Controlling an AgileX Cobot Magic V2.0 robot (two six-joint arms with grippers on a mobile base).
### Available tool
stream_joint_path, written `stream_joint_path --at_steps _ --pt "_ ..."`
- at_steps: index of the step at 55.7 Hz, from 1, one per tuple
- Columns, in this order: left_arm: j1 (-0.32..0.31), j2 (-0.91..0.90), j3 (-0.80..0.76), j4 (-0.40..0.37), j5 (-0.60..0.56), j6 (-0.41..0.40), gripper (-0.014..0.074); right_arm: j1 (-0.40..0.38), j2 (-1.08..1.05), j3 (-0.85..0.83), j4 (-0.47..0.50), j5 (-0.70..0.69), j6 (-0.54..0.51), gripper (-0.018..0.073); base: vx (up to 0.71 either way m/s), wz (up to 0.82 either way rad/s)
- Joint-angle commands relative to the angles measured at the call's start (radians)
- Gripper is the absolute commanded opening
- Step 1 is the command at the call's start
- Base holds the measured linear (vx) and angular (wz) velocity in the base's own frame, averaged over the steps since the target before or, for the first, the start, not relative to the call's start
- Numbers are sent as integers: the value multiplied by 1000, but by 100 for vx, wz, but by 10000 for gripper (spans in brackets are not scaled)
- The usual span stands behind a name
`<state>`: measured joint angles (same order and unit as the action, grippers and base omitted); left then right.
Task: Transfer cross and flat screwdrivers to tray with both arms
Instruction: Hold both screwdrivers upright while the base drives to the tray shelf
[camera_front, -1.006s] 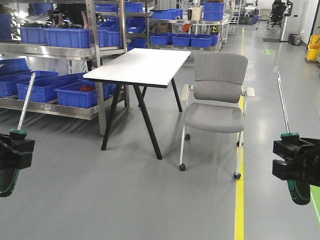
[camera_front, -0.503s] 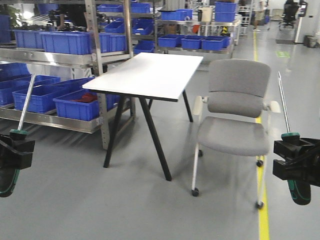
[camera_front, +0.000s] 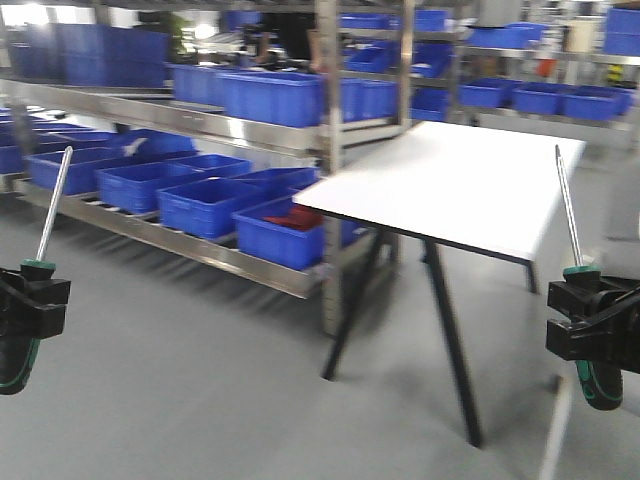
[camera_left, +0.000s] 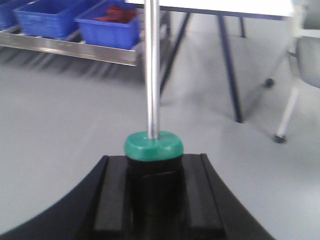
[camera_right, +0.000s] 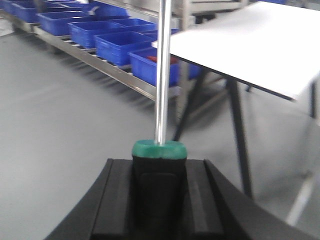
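Two screwdrivers with black-and-green handles stand upright, shafts pointing up, one in each gripper. My left gripper is shut on the handle of the left screwdriver, whose green collar pokes out above the black jaws of that gripper. At the right edge of the front view my right gripper is shut on the handle of the right screwdriver. The same hold shows in the right wrist view, gripper around screwdriver. Which screwdriver is cross or flat cannot be told. The tray is out of view.
A white table on black legs stands ahead at the right. Steel shelving with several blue bins runs along the left and back. A chair's leg and caster show in the left wrist view. Grey floor lies below both grippers.
The whole scene has slid right and grown closer in the front view: the chair is now only partly in that view and the shelving fills the left. Both grippers keep the same hold.
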<state>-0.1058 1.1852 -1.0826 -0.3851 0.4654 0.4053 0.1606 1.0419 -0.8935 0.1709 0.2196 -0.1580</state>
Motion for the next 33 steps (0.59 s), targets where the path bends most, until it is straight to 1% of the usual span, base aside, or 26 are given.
stream_joint_path --at_steps 1,33 --pt "-5 -24 -32 -23 -82 -10 0 -3 -20 -34 0 -90 -2 -8 62 72" --pt "-5 -25 -32 -23 -83 -10 0 -3 -19 -34 0 -91 -2 -8 61 74"
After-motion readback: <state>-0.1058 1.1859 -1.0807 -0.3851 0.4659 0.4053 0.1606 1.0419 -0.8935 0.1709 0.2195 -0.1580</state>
